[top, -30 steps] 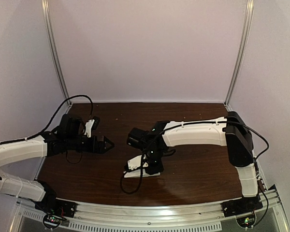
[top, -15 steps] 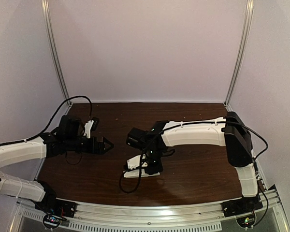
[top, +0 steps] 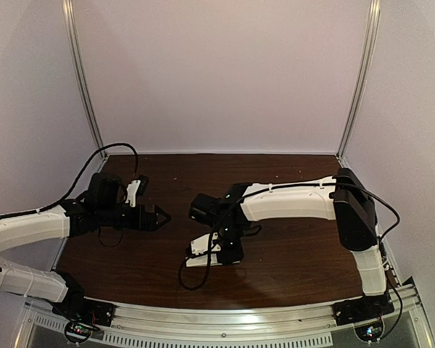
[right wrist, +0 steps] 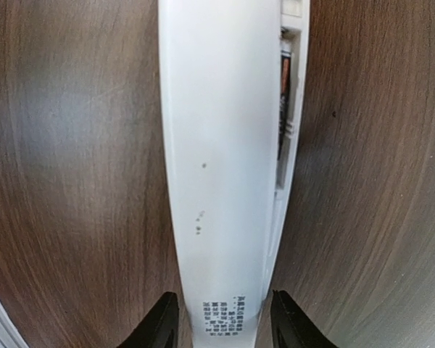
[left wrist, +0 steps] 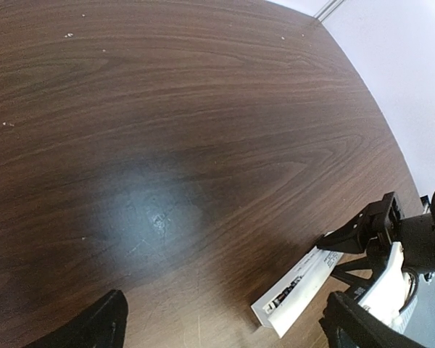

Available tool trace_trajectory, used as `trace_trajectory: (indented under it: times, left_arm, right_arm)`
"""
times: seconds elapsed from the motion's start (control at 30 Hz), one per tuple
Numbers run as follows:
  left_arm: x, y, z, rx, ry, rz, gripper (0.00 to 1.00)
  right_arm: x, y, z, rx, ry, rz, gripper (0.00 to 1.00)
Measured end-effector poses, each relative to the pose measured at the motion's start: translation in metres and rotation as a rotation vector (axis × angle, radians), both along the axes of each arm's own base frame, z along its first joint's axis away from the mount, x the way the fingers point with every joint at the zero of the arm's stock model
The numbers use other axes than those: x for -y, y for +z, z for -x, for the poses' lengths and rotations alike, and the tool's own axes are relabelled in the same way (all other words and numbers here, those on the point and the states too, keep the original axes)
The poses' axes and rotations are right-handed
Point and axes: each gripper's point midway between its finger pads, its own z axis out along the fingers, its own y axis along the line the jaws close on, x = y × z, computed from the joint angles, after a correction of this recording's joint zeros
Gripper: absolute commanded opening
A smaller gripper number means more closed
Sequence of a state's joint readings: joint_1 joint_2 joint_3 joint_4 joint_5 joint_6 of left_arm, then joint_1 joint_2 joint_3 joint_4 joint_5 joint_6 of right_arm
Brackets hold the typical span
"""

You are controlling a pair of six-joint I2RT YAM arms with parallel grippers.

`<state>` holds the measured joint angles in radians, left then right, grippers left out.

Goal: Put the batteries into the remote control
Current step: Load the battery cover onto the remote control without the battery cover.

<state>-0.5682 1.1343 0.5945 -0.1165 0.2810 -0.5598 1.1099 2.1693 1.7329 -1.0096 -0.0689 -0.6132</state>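
Note:
The white remote control [top: 201, 252] lies flat near the table's front middle. In the right wrist view a long white cover [right wrist: 217, 145] with small dark dots and a printed label rests skewed on it. That leaves a narrow strip of the remote's bay [right wrist: 297, 109] bare, where a dark battery [right wrist: 283, 80] shows. My right gripper [right wrist: 225, 322] straddles the cover's near end, jaws open, with a thin gap on each side. It hangs right over the remote [top: 228, 248]. My left gripper [top: 159, 216] hovers wide open to the left, holding nothing. Its view shows the remote's end [left wrist: 293, 288].
The right arm's black cable [top: 192, 279] hangs in a loop above the dark wooden table [top: 290, 268] by the remote. Metal posts [top: 357, 94] and pale walls close off the back and sides. The left arm's cable [top: 119, 148] arcs over the far left corner.
My right gripper's jaws have parted from the white cover and now stand a little off it. The remote stays put. The left arm has not moved.

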Motion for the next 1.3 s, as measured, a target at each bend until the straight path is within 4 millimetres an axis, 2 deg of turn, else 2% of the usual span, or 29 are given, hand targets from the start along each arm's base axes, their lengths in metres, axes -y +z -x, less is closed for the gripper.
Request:
trace_trajectory:
  times: [0.07,0.23,0.4,0.6,0.87,1.13,1.3]
  left_arm:
    - [0.001,0.001,-0.001,0.005,0.0,0.004,0.97]
    - [0.001,0.003,-0.001,0.01,-0.003,0.008,0.97]
    - [0.001,0.003,-0.001,0.012,-0.003,0.01,0.97]
    - [0.0,-0.001,0.001,0.007,-0.003,0.007,0.97]
    - [-0.002,-0.009,0.004,0.003,-0.003,0.004,0.97]
    - [0.003,-0.021,0.008,-0.019,-0.026,0.027,0.94]
    - [0.009,-0.034,0.013,-0.053,-0.05,0.055,0.92]
  right_arm:
    - [0.0,-0.001,0.0,0.0,-0.004,0.002,0.5]
    - [0.0,-0.005,-0.001,0.0,-0.012,0.009,0.51]
    - [-0.004,-0.01,-0.003,0.0,-0.016,0.012,0.43]
    - [-0.005,-0.012,-0.004,-0.001,-0.023,0.013,0.28]
    - [-0.002,-0.012,-0.005,0.0,-0.051,0.0,0.25]
    - [0.018,-0.013,-0.005,-0.006,-0.139,-0.031,0.27]
    - [0.024,-0.014,-0.008,-0.006,-0.197,-0.049,0.44]
